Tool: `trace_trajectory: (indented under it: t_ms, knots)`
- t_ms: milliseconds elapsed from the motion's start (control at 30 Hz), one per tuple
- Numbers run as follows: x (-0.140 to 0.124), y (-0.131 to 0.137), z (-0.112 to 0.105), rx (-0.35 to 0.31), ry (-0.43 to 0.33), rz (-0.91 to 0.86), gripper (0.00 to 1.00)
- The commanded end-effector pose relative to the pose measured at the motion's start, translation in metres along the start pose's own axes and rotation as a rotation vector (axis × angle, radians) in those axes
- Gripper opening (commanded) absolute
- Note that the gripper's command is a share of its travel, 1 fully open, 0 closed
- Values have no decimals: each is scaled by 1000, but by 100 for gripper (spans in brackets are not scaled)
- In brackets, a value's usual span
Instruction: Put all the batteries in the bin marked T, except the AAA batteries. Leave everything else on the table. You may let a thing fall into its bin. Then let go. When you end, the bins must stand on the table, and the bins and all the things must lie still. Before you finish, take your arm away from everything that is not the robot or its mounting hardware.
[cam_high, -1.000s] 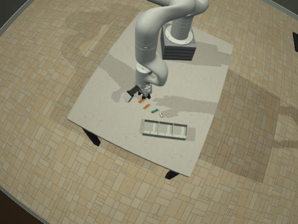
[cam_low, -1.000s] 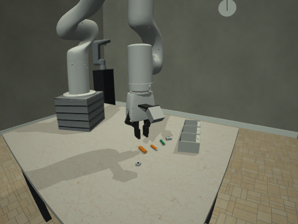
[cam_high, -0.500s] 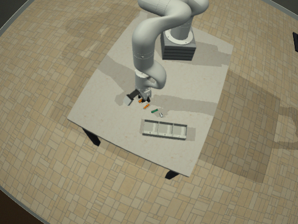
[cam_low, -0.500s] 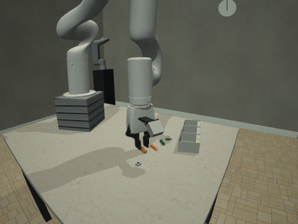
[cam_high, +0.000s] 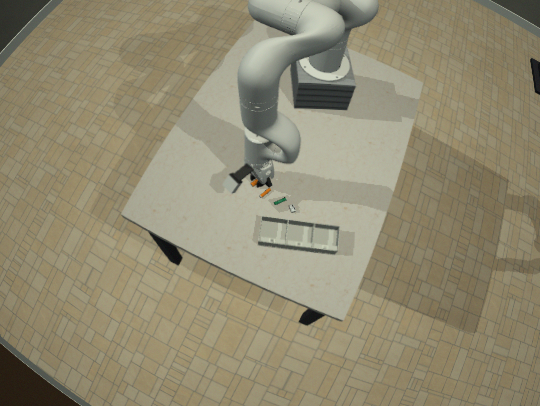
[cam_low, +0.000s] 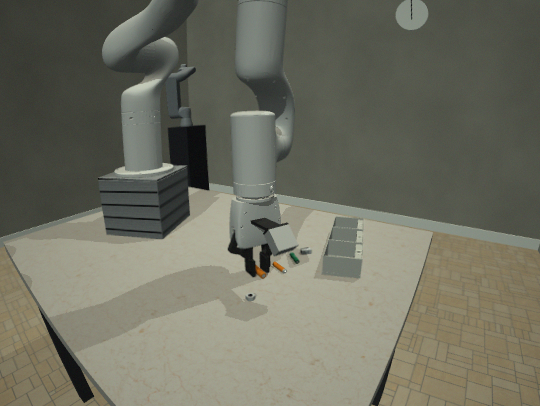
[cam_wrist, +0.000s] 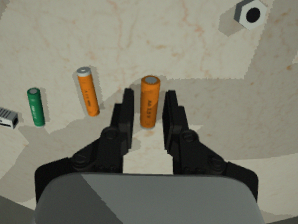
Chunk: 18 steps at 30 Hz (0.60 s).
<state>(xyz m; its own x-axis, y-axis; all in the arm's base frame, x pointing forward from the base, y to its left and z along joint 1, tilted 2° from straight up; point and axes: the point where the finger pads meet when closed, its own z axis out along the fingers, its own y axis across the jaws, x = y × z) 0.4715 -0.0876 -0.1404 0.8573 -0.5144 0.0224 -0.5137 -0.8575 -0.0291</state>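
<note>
My gripper (cam_wrist: 149, 102) is low over the table, partly open, with its two fingers on either side of an orange battery (cam_wrist: 149, 100) that lies on the table. A narrow gap shows on each side of the battery. The gripper (cam_low: 256, 267) and this battery (cam_low: 260, 271) also show in the exterior view. A second, thinner orange battery (cam_wrist: 88, 91) lies to the left, then a small green battery (cam_wrist: 36, 106) and a small grey-white piece (cam_wrist: 7, 117). The row of three grey bins (cam_high: 298, 234) stands nearer the table's front. I cannot read their marks.
A small hex nut (cam_wrist: 252, 14) lies beyond the gripper and also shows in the exterior view (cam_low: 250, 297). The arm's dark base block (cam_low: 144, 200) stands at the back of the table. The bins (cam_low: 343, 246) are to the right of the batteries.
</note>
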Motion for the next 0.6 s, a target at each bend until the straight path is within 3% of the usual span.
trace_trajectory:
  t_ms: [0,333,367,567]
  knots:
    - [1,0,1,0,2,0,28]
    - [1,0,1,0,2,0,28]
    - [1,0,1,0,2,0,0]
    - [1,0,1,0,2,0,0]
